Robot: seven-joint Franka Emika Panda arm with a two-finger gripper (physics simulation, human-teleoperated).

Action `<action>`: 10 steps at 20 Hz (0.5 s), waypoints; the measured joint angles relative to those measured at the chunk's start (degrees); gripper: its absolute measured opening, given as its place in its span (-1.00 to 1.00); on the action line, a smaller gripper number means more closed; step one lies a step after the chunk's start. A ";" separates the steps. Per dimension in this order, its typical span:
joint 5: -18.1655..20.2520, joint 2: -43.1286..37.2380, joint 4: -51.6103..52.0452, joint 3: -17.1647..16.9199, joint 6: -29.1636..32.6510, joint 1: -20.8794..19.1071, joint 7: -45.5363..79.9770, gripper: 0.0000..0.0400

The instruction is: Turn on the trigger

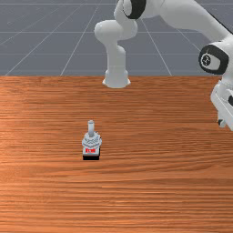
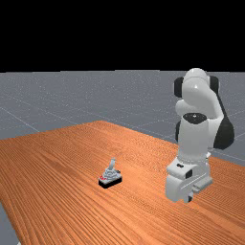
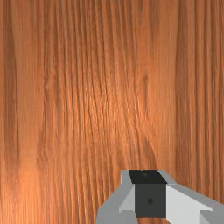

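Joystick (image 1: 91,141) sat upright on its black base (image 1: 91,158), on the worktop (image 1: 154,195), a little to the front view's left of middle. Its grey lever (image 1: 91,128) rose from the stepped collar; a red mark (image 1: 90,150) showed low on the body.

Risks, judged from this position: the likeliest fault was a sideways miss. You had a long crossing to make, and a small error in aim would have carried you past so slim a lever. If you came in too low, you could have struck the body and slid or tipped the whole joystick, since nothing was seen fixing it down. A push off the lever's centre might have twisted the base instead of switching anything. Which part counted as the trigger was unclear; you risked working the lever when the control was elsewhere on the body.

Relative position: the joystick lay well apart from your claw (image 1: 221,122) and lower than it, toward the front view's left, and likewise toward the far view's left. Nothing touched it. The claw hung above the wood near the front view's right edge; whether it was spread or closed, you could not tell. Approach had yet to be made.
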 joint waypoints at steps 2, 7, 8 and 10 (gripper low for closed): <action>-2.22 -2.95 -6.40 -1.44 7.18 0.91 2.08 -1.00; -0.44 -10.76 -19.36 -0.75 9.77 1.84 7.26 -1.00; -0.49 -14.02 -24.84 -0.48 11.95 2.46 8.64 -1.00; -4.76 -20.84 -36.76 -1.06 20.13 5.13 12.05 -1.00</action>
